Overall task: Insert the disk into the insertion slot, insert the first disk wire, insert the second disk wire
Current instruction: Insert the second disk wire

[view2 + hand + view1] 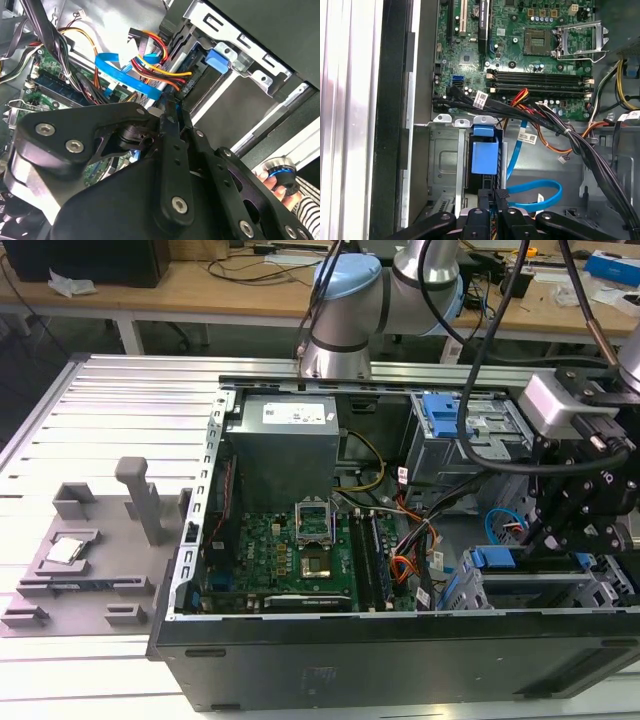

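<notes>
The disk (484, 156), seen by its bright blue caddy, sits inside the insertion slot (442, 160), a light-grey sheet-metal cage at the case's lower corner on the exterior view's right (560, 585). My gripper (493, 197) hovers right at the disk's back edge, shut on the black plug of a flat blue wire (535, 195). In the second wrist view the fingertips (172, 107) meet where that blue wire (125, 75) ends, next to the disk (207, 87). A red, yellow and orange wire bundle (160, 65) runs to the same edge of the disk; whether it is seated I cannot tell.
The open case holds the green motherboard (290, 550), the power supply (280, 450) and an upper cage with a blue latch (440, 415). Thick black cables (570, 135) cross near the disk. A person's hand (272, 180) rests beside the arm. A grey fixture (90, 550) lies outside the case.
</notes>
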Controlling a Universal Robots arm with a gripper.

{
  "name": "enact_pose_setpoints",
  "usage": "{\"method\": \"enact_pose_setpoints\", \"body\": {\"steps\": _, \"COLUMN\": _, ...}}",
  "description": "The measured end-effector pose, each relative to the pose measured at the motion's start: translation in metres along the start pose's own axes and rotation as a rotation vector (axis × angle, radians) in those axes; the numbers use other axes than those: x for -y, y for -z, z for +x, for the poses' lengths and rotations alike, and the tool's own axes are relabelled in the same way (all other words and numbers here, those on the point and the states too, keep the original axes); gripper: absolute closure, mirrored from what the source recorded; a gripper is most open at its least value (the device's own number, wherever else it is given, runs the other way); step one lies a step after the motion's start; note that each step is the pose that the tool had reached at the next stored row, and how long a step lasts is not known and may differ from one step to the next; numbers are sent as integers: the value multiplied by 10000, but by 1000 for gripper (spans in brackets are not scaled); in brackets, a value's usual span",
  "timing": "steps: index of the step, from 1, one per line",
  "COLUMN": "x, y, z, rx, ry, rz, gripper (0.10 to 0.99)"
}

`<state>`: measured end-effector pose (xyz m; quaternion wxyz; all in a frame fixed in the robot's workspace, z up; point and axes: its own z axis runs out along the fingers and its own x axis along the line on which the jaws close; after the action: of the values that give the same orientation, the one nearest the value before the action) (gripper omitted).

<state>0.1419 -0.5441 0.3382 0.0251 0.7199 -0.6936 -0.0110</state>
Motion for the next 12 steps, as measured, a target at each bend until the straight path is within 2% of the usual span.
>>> {"method": "enact_pose_setpoints", "body": {"steps": 5, "x": 2, "y": -13, "z": 0, "rx": 10, "ry": 2, "rz": 1, "gripper": 914}}
{"method": "enact_pose_setpoints", "body": {"steps": 6, "x": 2, "y": -7, "z": 1, "rx": 10, "ry": 1, "rz": 1, "gripper": 847}}
{"method": "enact_pose_setpoints", "body": {"steps": 7, "x": 1, "y": 15, "z": 1, "rx": 16, "ry": 1, "rz": 1, "gripper": 847}}
{"method": "enact_pose_setpoints", "body": {"steps": 10, "x": -9, "y": 188, "z": 5, "rx": 7, "ry": 1, "rz": 10, "gripper": 847}}
{"method": "enact_pose_setpoints", "body": {"steps": 12, "x": -18, "y": 361, "z": 7, "rx": 5, "ry": 0, "rz": 24, "gripper": 863}}
